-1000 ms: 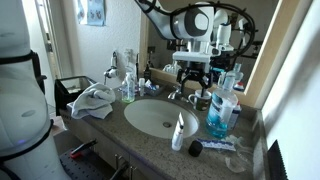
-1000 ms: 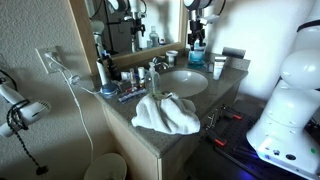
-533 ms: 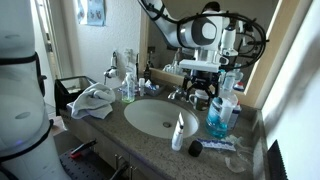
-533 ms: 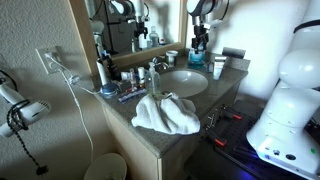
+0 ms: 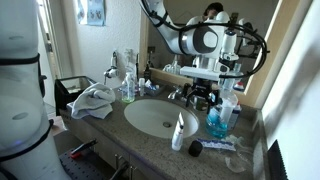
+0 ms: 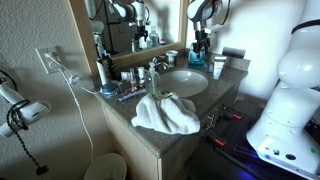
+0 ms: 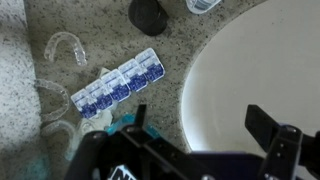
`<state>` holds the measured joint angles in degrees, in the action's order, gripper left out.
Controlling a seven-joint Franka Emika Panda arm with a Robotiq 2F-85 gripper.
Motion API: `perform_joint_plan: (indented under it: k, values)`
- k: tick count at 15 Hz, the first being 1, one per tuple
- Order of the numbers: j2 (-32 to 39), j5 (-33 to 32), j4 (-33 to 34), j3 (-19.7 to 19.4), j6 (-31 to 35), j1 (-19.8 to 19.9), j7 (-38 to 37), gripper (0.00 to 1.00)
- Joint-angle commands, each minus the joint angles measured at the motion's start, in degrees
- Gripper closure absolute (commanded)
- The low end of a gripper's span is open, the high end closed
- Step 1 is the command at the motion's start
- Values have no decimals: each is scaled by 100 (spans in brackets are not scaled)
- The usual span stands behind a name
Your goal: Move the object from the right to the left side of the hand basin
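The oval white hand basin (image 5: pixel 158 116) is set in a speckled counter. On one side of it stand a blue liquid bottle (image 5: pixel 218 116), a white tube (image 5: pixel 179 131), a black round object (image 5: pixel 194 148) and a blue-and-white blister pack (image 5: pixel 221 145). My gripper (image 5: pixel 205 96) hangs open and empty above the basin's edge near the bottle; it also shows in the other exterior view (image 6: pixel 203 44). In the wrist view my gripper (image 7: pixel 200 118) straddles the basin rim (image 7: pixel 190 75), with the blister pack (image 7: pixel 118 85) and the black object (image 7: pixel 150 14) on the counter beside it.
A crumpled white towel (image 5: pixel 93 100) lies on the far side of the basin, with small bottles (image 5: pixel 128 86) behind it. The faucet (image 5: pixel 178 93) and mirror stand at the back. Clear plastic dental aligners lie near the blister pack.
My arm has swung sideways from over the faucet toward the blue bottle and come slightly lower. The jaws stay open. No object has moved.
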<state>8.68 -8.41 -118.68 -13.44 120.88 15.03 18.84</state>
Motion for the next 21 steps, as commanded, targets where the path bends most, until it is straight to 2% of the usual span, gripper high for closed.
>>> perform_joint_plan:
  k: [1,11,21]
  values:
    - [55,-65,-128,-45,232,85,-67,0]
    - [477,-636,-267,-185,563,139,-383,0]
    - [500,-720,-445,-226,655,171,-425,0]
